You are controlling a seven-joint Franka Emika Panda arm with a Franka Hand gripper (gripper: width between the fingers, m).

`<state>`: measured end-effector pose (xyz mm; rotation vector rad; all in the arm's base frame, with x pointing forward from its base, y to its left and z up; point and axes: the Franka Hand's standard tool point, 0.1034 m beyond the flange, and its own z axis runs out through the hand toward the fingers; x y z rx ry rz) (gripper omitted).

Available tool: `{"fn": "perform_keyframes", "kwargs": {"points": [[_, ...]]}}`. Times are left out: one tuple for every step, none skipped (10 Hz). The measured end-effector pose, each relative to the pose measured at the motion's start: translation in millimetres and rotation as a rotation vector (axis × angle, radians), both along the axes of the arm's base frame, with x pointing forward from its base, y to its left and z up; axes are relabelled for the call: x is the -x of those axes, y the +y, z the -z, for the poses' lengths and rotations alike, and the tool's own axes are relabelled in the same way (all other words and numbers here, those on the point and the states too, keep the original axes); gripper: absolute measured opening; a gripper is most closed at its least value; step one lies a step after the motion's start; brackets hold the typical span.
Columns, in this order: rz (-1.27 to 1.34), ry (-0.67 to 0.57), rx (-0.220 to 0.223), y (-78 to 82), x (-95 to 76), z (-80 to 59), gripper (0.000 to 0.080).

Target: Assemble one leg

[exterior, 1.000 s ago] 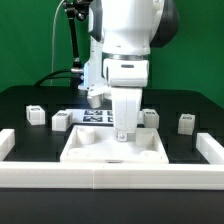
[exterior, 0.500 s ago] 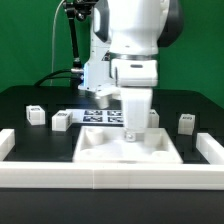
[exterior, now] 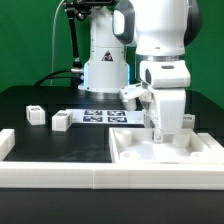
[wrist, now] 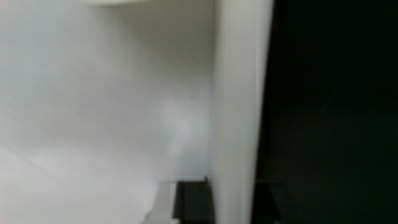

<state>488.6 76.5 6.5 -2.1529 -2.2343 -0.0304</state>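
In the exterior view I see the gripper down on the large white panel at that view's right, at its back rim; whether the claw is spread or pinching I cannot tell. One leg and a second leg stand on the black table, left of the marker board, well apart from the gripper.

The wrist view gives me only a white surface beside a dark strip (all blurred).

The wrist view is only a white-and-black blur. The arm is cut off overhead, and its fingers are too small to tell whether they grip anything.
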Motion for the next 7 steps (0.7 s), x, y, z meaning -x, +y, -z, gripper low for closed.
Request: {"fn": "perform_keyframes", "kwargs": {"points": [[0.003, 0.006, 0.0, 3.0, -2.3, 0.5, 0.0061], [0.007, 0.013, 0.002, 3.1, -2.2, 0.6, 0.0061], [0.008, 0.014, 0.002, 2.9, -1.8, 1.0, 0.0136], [0.008, 0.014, 0.002, 2.8, -1.7, 1.2, 0.0136], [0.008, 0.015, 0.002, 2.6, -1.6, 1.3, 0.0272], [0.009, 0.015, 0.002, 2.5, -1.6, 1.4, 0.0449], [0.009, 0.015, 0.002, 2.4, -1.6, 1.4, 0.0449]]}}
